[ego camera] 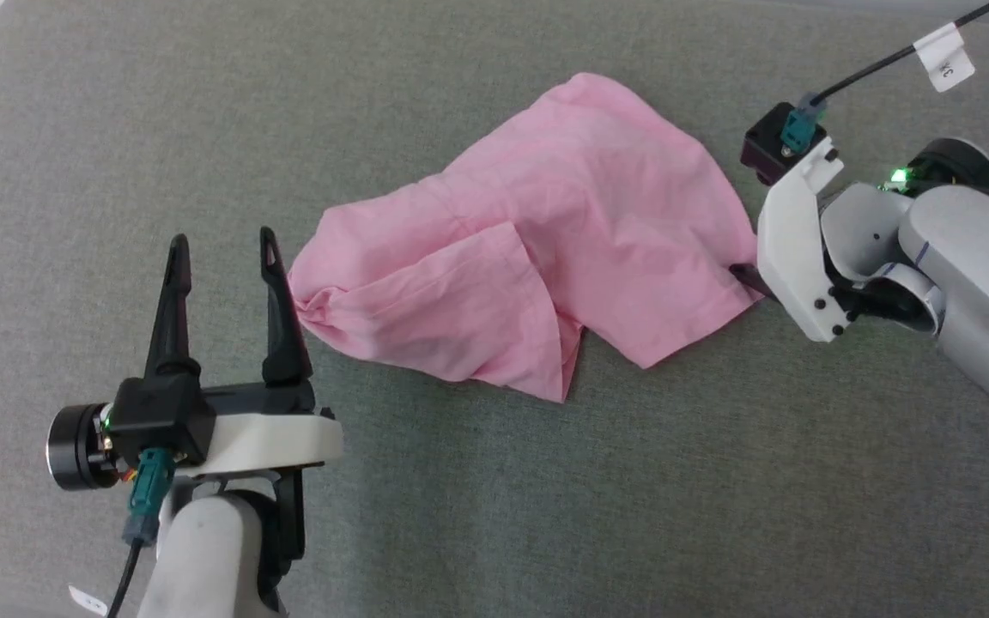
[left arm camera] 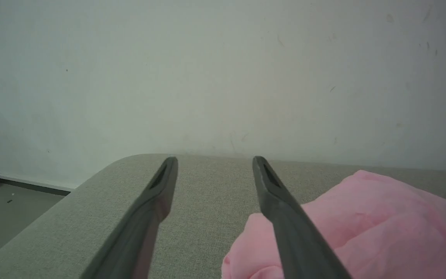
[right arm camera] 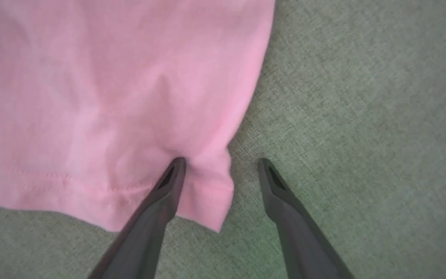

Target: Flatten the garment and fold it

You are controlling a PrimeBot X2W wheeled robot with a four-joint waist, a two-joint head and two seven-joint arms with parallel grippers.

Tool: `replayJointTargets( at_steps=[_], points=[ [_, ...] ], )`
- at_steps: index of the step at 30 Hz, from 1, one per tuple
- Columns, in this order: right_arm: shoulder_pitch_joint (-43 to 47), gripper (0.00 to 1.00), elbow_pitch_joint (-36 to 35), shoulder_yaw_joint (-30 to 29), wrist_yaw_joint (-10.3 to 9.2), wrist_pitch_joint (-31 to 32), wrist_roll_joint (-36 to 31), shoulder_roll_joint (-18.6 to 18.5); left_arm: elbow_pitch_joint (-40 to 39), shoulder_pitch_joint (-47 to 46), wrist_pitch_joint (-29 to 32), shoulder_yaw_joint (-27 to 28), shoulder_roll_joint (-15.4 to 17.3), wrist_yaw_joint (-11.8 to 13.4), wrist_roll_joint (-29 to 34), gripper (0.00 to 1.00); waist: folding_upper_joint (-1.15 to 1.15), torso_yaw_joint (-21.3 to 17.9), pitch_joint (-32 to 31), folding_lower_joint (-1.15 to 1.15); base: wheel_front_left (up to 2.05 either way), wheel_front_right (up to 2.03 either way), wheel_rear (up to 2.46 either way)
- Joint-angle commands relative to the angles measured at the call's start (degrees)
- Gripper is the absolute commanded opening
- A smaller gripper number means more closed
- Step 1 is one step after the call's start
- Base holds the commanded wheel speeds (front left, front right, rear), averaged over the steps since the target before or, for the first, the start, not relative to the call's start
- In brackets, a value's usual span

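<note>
The garment (ego camera: pixel 537 257) is a light-pink, wrinkled cloth lying bunched and partly folded over itself on the grey-green upholstered surface (ego camera: pixel 546 498). My left gripper (ego camera: pixel 224 245) stands open just left of the cloth's left corner, its right finger close to the pink edge; the left wrist view has that cloth (left arm camera: pixel 381 224) beside the right finger (left arm camera: pixel 285 217). My right gripper (right arm camera: pixel 221 162) is open at the garment's right hemmed corner (right arm camera: pixel 207 193). One finger (right arm camera: pixel 168 190) rests over the hem, the other over bare fabric surface. In the head view its fingers are mostly hidden under the white wrist housing (ego camera: pixel 795 249).
The cushion's rounded left edge (left arm camera: pixel 91 182) drops toward a floor (left arm camera: pixel 10 213), with a pale wall (left arm camera: pixel 223 77) behind it. A black cable with a white tag (ego camera: pixel 941 56) runs from the right wrist camera. Bare cushion lies in front of the garment.
</note>
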Motion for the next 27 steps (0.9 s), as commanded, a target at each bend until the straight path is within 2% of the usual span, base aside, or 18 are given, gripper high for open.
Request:
replayJointTargets(
  at_steps=[1,4,5,6,9,15,18,22,25,27],
  points=[
    [1.7,1.0,0.9,1.7,-0.04,0.1,0.6,0.6,0.2,-0.9,-0.3,0.5,-0.4,-0.4,0.6,1.0,0.0,0.8,1.2,0.0,0.0,0.0,0.0],
    [2.9,0.97,1.3,2.9,-0.04,-0.1,0.7,0.9,0.4,-1.0,-0.3,1.2,-0.9,-1.0,1.1,1.0,0.0,0.5,1.3,0.0,0.0,0.0,0.0],
    [3.0,0.19,1.3,3.2,-0.04,-0.4,0.7,1.0,0.6,-1.0,-0.3,1.4,-1.1,-1.1,1.2,1.0,0.0,0.3,1.2,0.0,0.0,0.0,0.0],
    [3.1,0.0,1.2,3.3,-0.04,-0.9,0.6,1.0,0.7,-1.0,-0.3,1.6,-1.2,-1.3,1.3,1.0,0.0,0.0,1.0,0.0,0.0,0.0,0.0],
    [2.5,0.0,1.2,3.6,-0.04,-3.7,0.2,0.9,1.4,-0.6,-0.3,2.5,-1.4,-1.8,1.8,1.0,0.0,-1.0,-0.3,0.0,0.0,0.0,0.0],
    [1.1,0.0,-1.0,3.8,-0.04,-14.3,-0.5,-0.9,2.4,1.5,-0.3,4.5,-1.2,-2.8,2.8,1.0,0.0,-3.9,-5.2,0.0,0.0,0.0,0.0],
    [2.4,0.0,-5.0,3.9,-0.04,-18.7,-0.7,-3.9,2.6,3.0,-0.3,5.0,-1.1,-3.2,3.2,1.0,0.0,-5.2,-7.7,0.0,0.0,0.0,0.0],
    [6.1,0.0,-11.3,3.9,-0.04,-22.2,-1.1,-9.8,2.7,4.7,-0.3,5.5,-0.9,-3.7,3.6,1.0,0.0,-6.7,-10.1,0.0,0.0,0.0,0.0],
    [11.0,0.0,-16.6,4.0,-0.04,-22.7,-0.1,-14.2,2.4,5.8,-0.3,5.8,-0.7,-3.9,4.0,1.0,0.0,-7.7,-11.4,0.0,0.0,0.0,0.0],
    [13.1,0.0,-17.9,4.0,-0.04,-22.2,-0.6,-15.4,2.4,6.2,-0.3,6.0,-0.5,-4.0,4.0,1.0,0.0,-8.1,-11.8,0.0,0.0,0.0,0.0]
  ],
)
